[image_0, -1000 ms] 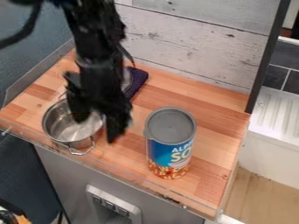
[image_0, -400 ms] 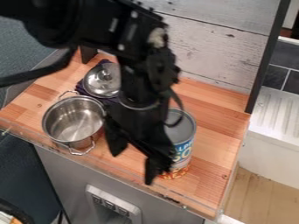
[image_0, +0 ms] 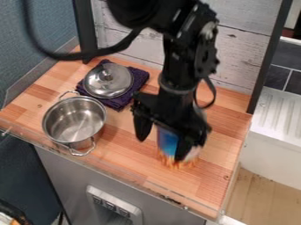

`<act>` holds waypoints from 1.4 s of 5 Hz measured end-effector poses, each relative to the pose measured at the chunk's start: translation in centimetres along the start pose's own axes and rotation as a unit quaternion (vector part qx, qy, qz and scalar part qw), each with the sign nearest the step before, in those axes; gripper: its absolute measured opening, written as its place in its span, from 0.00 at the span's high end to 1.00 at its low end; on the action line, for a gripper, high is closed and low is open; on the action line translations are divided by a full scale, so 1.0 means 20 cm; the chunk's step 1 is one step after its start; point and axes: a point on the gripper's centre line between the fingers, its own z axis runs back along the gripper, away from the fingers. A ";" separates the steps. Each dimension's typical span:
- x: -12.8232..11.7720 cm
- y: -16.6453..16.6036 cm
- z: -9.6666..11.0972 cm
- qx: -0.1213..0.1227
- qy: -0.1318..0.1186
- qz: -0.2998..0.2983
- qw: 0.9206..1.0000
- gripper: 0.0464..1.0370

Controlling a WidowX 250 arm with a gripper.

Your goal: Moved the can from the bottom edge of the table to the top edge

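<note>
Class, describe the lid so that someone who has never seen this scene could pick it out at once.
On the wooden table, find the dark purple cloth towards the upper left. On it lies the lid, round and shiny. Unlike the deep, open pot beside it, it has a small central knob.

Item: your gripper (image_0: 162, 149), relocated from above the pot (image_0: 74, 122) toward the tabletop's (image_0: 123, 160) right edge, now at the can. Item: one can (image_0: 168, 141), blurred, shifted slightly away from the tabletop's bottom edge. Item: lid (image_0: 108, 81) on purple cloth (image_0: 120, 102), earlier largely hidden behind your arm, now exposed.
</note>
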 end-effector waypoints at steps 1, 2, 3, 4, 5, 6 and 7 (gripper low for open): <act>0.16 0.07 -0.04 -0.015 0.011 0.060 0.998 0.04; 0.34 0.14 -0.07 -0.026 0.016 0.104 0.994 0.04; 0.48 0.19 -0.05 -0.041 0.012 0.127 0.991 0.04; 0.53 0.20 -0.03 -0.051 0.004 0.125 0.991 0.04; 0.52 0.20 -0.03 -0.051 0.009 0.109 0.993 0.04; 0.46 0.21 0.05 -0.054 -0.007 0.089 0.995 0.04; 0.40 0.26 0.10 -0.055 -0.021 0.069 0.996 0.04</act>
